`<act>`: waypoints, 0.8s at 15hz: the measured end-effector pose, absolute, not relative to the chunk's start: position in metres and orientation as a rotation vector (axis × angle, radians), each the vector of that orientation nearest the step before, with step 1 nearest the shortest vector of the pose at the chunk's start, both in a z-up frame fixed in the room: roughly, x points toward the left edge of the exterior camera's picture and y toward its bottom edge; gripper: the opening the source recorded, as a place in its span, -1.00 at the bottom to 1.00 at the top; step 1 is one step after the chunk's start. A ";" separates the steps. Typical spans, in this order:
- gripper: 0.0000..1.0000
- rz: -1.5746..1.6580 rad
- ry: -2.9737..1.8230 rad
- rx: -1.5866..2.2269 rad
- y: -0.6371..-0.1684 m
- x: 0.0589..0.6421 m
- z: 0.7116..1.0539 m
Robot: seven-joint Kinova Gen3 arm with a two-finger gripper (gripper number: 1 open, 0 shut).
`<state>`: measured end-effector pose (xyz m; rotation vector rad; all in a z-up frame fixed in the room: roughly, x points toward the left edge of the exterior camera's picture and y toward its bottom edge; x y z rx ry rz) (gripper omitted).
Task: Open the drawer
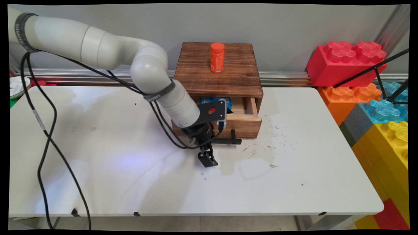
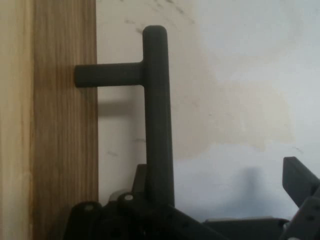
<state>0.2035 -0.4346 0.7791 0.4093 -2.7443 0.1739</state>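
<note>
Gripper Sits Open Around the Drawer Handle

Black two-finger gripper (image 2: pixel 225 210) fills the bottom of my hand view, and I see its jaws standing wide open with the handle bar between them. One finger (image 2: pixel 300 185) pokes up at the right edge. Just past the linkage, the black T-shaped bar handle (image 2: pixel 157 115) runs up the picture, its short stem going into the pale wooden drawer front (image 2: pixel 50 125). The bar sits between the fingers, close to the left one.

My main view shows more. I see the dark brown wooden box (image 1: pixel 218 70) with its light wood drawer (image 1: pixel 241 122) pulled part way out. A blue packet (image 1: pixel 215 99) lies inside the drawer, half hidden by the arm. An orange plastic bottle with an orange cap (image 1: pixel 217 57) stands upright on top of the box. The gripper (image 1: pixel 207 159) hangs low over the table, in front of the drawer.

The white table (image 1: pixel 98 147) has a yellowish stain (image 1: pixel 254 166) and dark scuff marks near the drawer. A grey wall (image 1: pixel 277 29) stands behind. Big toy bricks in red, orange, blue and yellow (image 1: pixel 372 98) are stacked on the right.
</note>
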 end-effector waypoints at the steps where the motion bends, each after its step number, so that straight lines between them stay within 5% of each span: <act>1: 1.00 0.171 -2.744 0.409 -0.432 0.203 0.779; 12: 1.00 0.125 -2.730 0.420 -0.381 0.189 0.785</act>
